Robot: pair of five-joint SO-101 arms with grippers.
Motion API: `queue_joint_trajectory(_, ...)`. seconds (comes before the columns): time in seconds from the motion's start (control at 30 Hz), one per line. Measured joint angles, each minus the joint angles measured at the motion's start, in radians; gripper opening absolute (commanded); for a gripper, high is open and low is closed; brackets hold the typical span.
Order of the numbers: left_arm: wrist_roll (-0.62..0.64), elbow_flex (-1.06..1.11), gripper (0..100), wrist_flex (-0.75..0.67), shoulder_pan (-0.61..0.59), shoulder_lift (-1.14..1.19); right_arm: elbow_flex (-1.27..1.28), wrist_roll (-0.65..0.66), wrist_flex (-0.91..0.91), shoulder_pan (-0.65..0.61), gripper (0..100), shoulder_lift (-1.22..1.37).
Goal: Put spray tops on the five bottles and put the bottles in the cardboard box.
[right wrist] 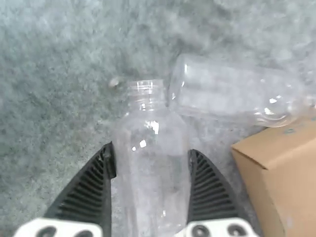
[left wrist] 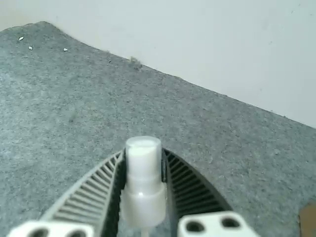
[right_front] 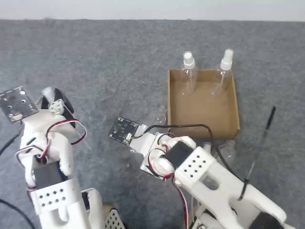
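Observation:
My left gripper (left wrist: 143, 158) is shut on a white spray top (left wrist: 143, 180), held above the grey carpet at the table's left (right_front: 53, 99). My right gripper (right wrist: 150, 153) is shut on a clear uncapped bottle (right wrist: 148, 143), its fingers pressed to both sides of the body. A second clear bottle (right wrist: 232, 94) lies on its side just beyond it, next to a corner of the cardboard box (right wrist: 281, 168). In the high view, the cardboard box (right_front: 228, 126) holds two bottles with spray tops (right_front: 189, 71) (right_front: 225, 71), upright at its far wall.
Grey carpet covers the table up to a pale wall at the back. Another clear bottle (right_front: 228, 150) lies by the box's near right corner. A thin black rod (right_front: 259, 148) slants up at the right. Open carpet lies between the two arms.

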Motion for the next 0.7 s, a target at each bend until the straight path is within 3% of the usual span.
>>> queue_joint_trajectory(0.1,0.0,0.0,1,0.0,0.0,0.0,0.0,-0.005,0.0,0.032,0.6,-0.046)
queue_joint_trajectory(0.3,-0.009,-0.064,1,0.026,0.049,0.0,0.002,-0.157,-0.074,0.117,0.6,-0.201)
queue_joint_trajectory(0.5,-0.04,-0.304,1,0.152,0.253,0.0,0.081,-0.201,-0.209,0.117,0.6,-0.304)
queue_joint_trajectory(0.7,-0.04,-0.457,1,0.16,0.402,-0.002,0.172,-0.201,-0.267,0.118,0.6,-0.367)
